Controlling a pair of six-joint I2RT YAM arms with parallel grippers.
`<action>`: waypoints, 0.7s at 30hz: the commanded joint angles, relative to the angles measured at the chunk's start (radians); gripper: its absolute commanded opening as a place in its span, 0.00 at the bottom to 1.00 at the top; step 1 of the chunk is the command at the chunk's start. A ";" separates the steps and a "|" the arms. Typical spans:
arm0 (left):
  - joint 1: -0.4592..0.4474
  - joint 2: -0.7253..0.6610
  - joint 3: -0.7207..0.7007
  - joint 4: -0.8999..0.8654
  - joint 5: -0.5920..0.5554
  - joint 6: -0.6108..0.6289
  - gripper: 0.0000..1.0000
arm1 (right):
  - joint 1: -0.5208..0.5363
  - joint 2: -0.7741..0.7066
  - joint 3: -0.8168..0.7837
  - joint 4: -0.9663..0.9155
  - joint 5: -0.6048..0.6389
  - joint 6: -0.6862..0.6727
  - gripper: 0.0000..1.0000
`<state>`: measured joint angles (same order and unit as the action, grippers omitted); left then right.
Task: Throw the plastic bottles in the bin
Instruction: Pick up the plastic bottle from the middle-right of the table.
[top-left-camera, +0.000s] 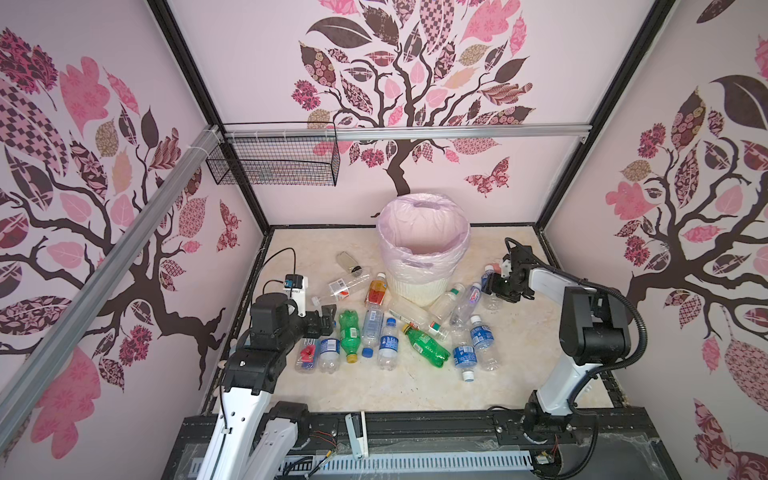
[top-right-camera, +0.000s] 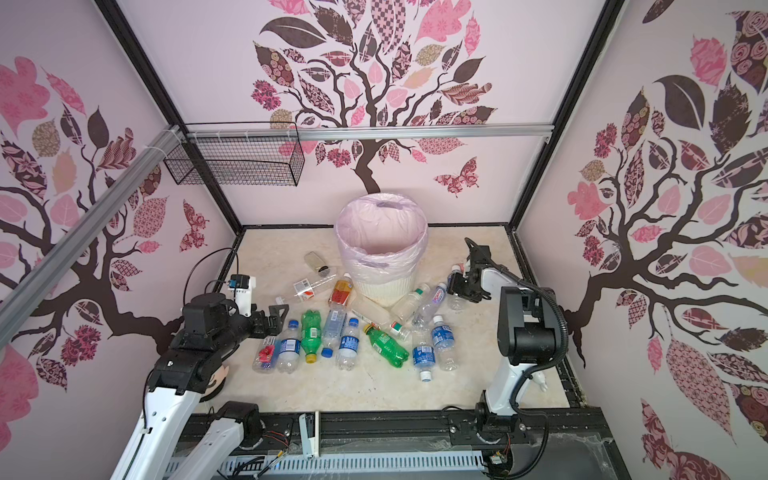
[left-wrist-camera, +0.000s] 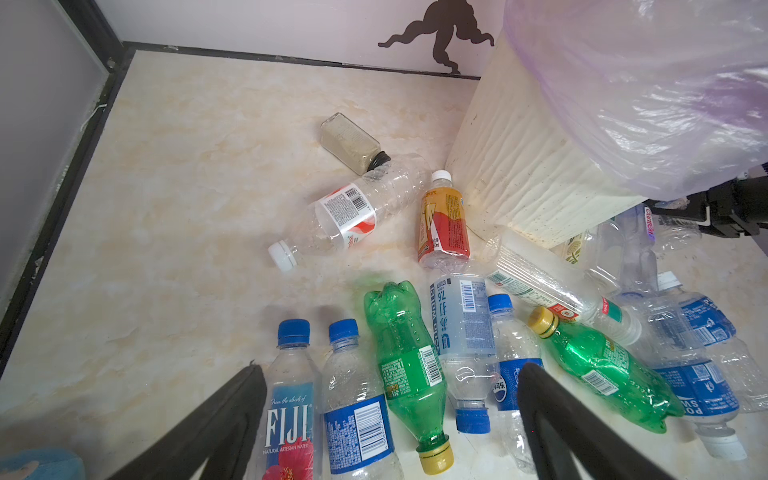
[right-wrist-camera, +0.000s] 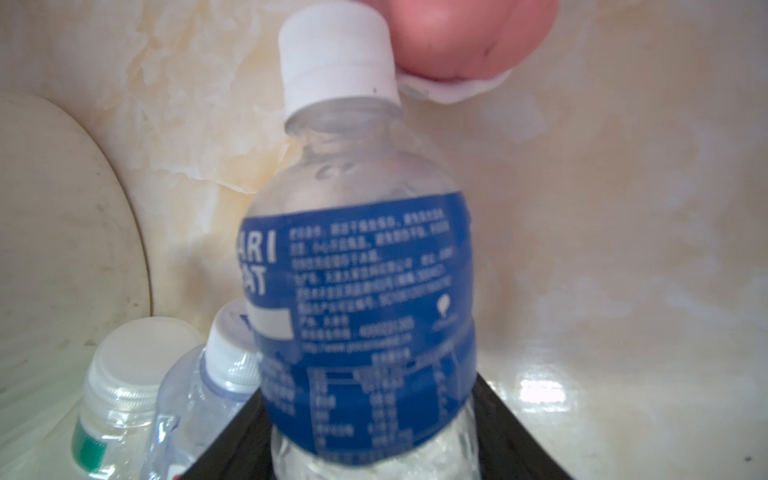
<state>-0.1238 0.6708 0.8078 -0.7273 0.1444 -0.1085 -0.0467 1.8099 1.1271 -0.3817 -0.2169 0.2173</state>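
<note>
Marble tabletop (top-left-camera: 395, 386) lay bare along the lower frame edge, up to the black rail (top-left-camera: 415, 419). The bin (top-left-camera: 419, 291) stood upper centre, plastic bottles (top-left-camera: 388, 340) strewn below. The left gripper (left-wrist-camera: 390, 370) gaped wide over the pile's left end; the right gripper (right-wrist-camera: 374, 415) clamped a blue-labelled bottle (right-wrist-camera: 357, 282) (lettering cut to "ARI"). A FIJI bottle (left-wrist-camera: 289, 415) lay lower left.

The bin (top-left-camera: 419, 289) stands at the back middle of the table (top-left-camera: 395, 390), the plastic bottles (top-left-camera: 388, 343) lie spread before it, a jar (top-left-camera: 348, 262) lies left of it, one bottle (right-wrist-camera: 365, 291) sits right of it inside the right gripper (top-left-camera: 491, 286), and a wire basket (top-left-camera: 274, 164) hangs behind on the left.
</note>
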 joint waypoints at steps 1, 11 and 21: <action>0.004 0.000 0.009 0.011 0.014 -0.005 0.98 | 0.008 -0.033 0.025 -0.066 0.028 0.004 0.59; 0.004 0.000 0.002 0.013 0.016 -0.011 0.98 | 0.009 -0.184 0.097 -0.161 0.025 -0.012 0.58; 0.004 -0.005 -0.004 0.008 0.014 -0.014 0.98 | 0.009 -0.344 0.220 -0.220 -0.080 -0.008 0.57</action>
<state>-0.1230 0.6735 0.8078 -0.7273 0.1448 -0.1101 -0.0406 1.5284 1.2945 -0.5640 -0.2409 0.2058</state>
